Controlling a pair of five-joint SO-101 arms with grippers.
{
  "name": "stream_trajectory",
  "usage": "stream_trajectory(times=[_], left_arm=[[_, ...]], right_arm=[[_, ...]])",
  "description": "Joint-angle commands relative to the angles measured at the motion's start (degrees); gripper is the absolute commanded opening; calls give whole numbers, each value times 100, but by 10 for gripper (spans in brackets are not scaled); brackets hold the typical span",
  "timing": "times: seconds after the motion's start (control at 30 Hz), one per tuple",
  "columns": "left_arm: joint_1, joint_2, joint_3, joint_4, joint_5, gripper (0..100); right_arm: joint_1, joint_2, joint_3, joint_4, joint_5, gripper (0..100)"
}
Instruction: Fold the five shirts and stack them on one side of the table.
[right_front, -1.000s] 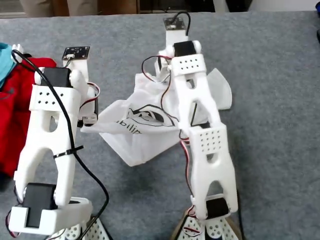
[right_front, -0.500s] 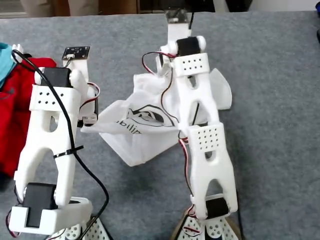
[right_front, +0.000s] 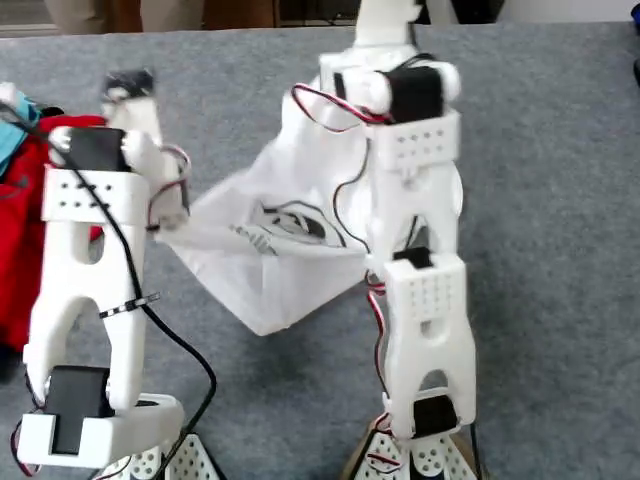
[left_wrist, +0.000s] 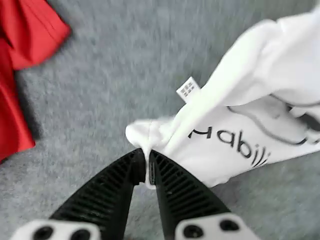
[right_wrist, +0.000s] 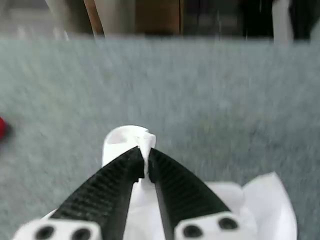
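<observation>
Your left gripper (left_wrist: 146, 167) has its jaws pressed together on a bunched corner of the white shirt (left_wrist: 250, 100), low over the grey table (right_front: 560, 200). Your right arm stands taller mid-table; the right gripper (right_wrist: 145, 167) pinches another fold of the same shirt, well above the cloth surface. The shirt hangs stretched between the two pinches, its lower part touching the table. In the high view the right arm covers the shirt's upper part and both grippers' tips are hard to make out. The red shirt (right_front: 18, 240) is cut off at the left edge. Count: one white shirt, one red shirt, one sliver of teal cloth (right_front: 8, 125), two arms.
</observation>
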Motion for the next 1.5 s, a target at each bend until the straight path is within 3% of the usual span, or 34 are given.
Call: stream_trajectory(times=[0.0, 0.23, 0.47, 0.77, 1.07, 1.33, 1.47], left_arm=[[-211, -215, -1451, 53, 422, 19], [-554, -224, -4009, 53, 985, 19], [-554, -224, -6382, 53, 993, 19], [-580, -233, -7754, 62, 976, 19], [-554, -752, -7314, 62, 563, 19], [-563, -1007, -4554, 62, 316, 19], [-536, -866, -2901, -396, 88, 20]], right_arm=[[-13, -1305, -312, -431, 44, 8], [725, -2888, -251, -1697, 44, 8], [1903, -4092, -251, -2505, 53, 8], [2607, -4725, -251, -2602, 53, 8], [2668, -4804, -251, -2321, 44, 8], [2448, -4602, 1314, -1960, 18, 8], [2123, -4127, 2756, -2699, 44, 8]])
